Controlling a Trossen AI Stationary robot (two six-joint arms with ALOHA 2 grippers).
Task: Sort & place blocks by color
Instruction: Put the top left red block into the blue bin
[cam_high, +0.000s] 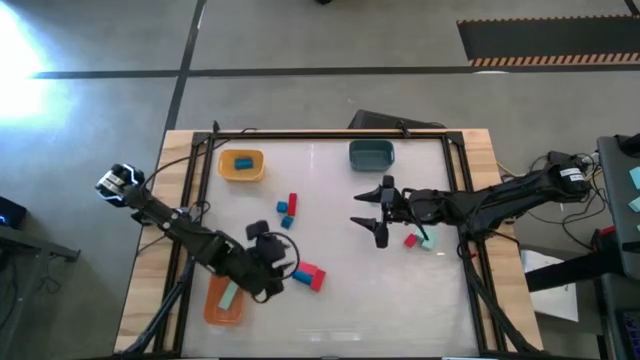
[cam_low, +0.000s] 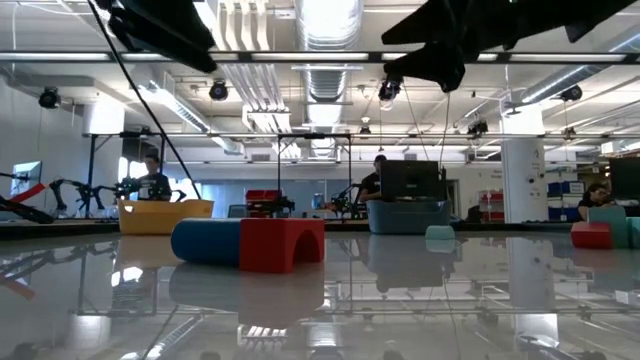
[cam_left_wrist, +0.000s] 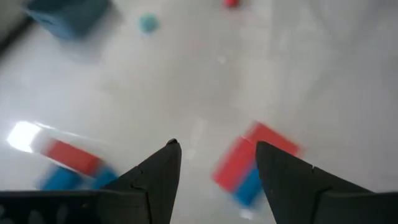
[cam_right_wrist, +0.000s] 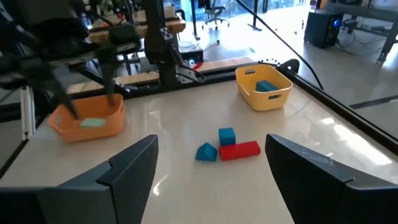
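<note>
Hovering just beside the orange tray (cam_high: 222, 303), the left gripper (cam_high: 280, 262) has its fingers apart with nothing between them; the left wrist view shows its two dark fingertips (cam_left_wrist: 163, 163) spread above the bare white table (cam_high: 330, 300). Two red blocks and a blue one lie on the table a little farther from the orange tray than the gripper, the three pieces touching. Inside the orange tray rests one mint-green block (cam_high: 229, 295).

Farther from the orange tray, toward the yellow tray (cam_high: 241, 166), a small cluster sits on the table: a red bar (cam_high: 292, 203) with two blue blocks (cam_high: 284, 214) close by it. The right wrist view shows the same cluster, the red bar (cam_right_wrist: 239, 150) lying flat, with a blue cube (cam_right_wrist: 227, 135) and a blue wedge-shaped piece (cam_right_wrist: 206, 152) just beside it. The yellow tray holds one blue block (cam_high: 243, 162).

Well across the table from the orange tray, the right gripper (cam_high: 378, 211) hangs above the surface with its fingers wide apart and empty. Near it lie a red block (cam_high: 410, 240) and a mint-green block (cam_high: 424, 241), just beside each other. The dark teal-grey tray (cam_high: 371, 154) stands at the far edge of the table, on the same edge as the yellow one; whether anything lies in it cannot be made out.
</note>
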